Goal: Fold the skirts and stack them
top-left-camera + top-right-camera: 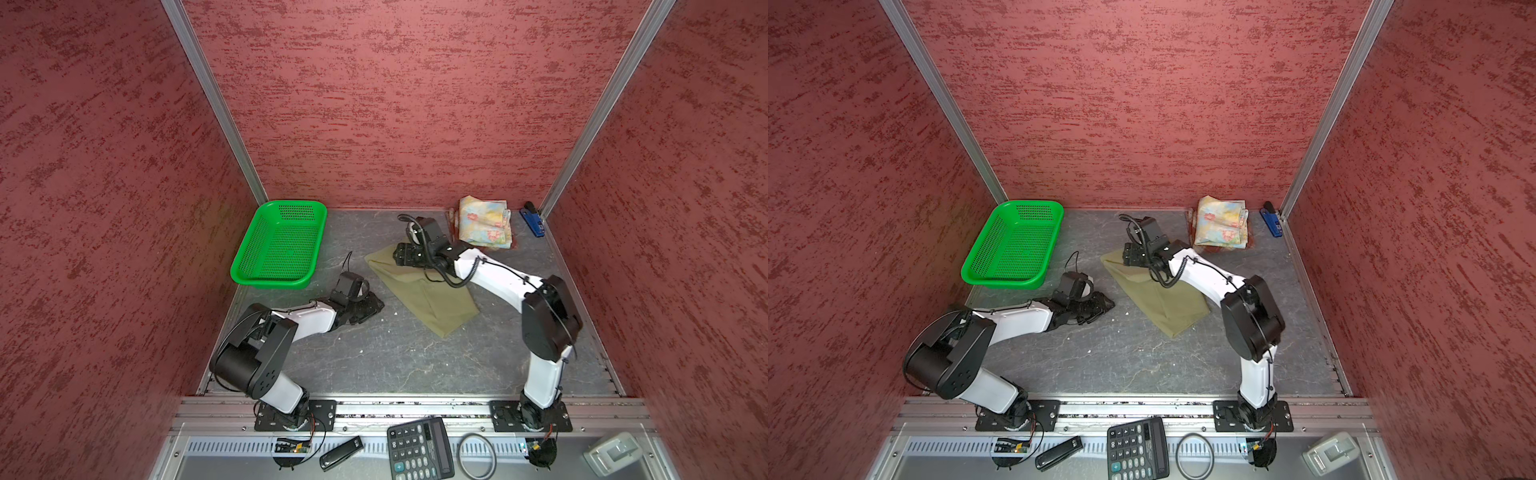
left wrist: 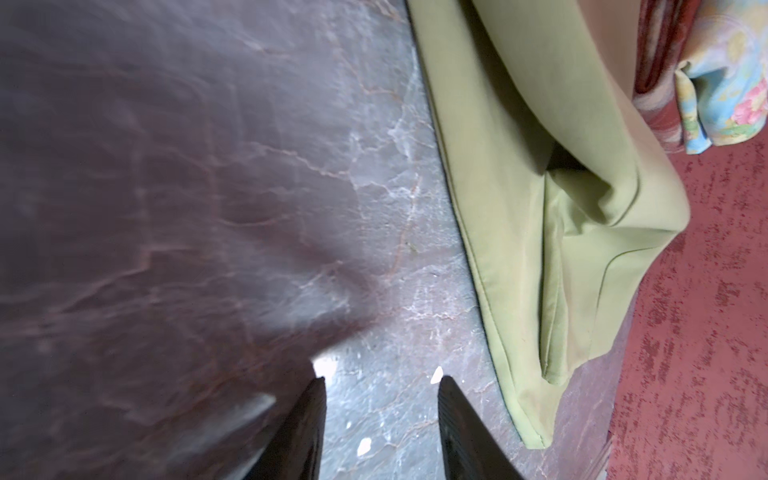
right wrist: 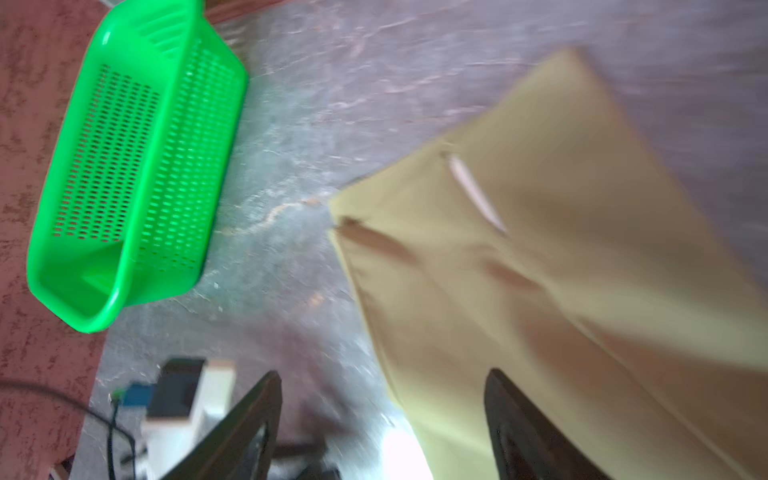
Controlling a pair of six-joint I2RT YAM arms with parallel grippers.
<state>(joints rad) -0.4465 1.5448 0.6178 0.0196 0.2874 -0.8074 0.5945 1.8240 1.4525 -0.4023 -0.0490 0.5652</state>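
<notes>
Our olive skirt (image 1: 424, 291) lies diagonally on the desk (image 1: 374, 357), far-left to near-right. Right end effector (image 3: 382, 374) hangs over its far end, jaws wide, empty; left end effector (image 2: 381, 382) sits beside it, half-open, empty. Right's closer, we reckon.

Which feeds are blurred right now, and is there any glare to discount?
Right wrist view: strong motion blur, olive skirt smeared, basket fairly sharp, a blown-out white patch on the table by the right pincer. Left wrist view: shaded table blurred, skirt hem fairly sharp. Both top views: sharp, evenly lit.
</notes>
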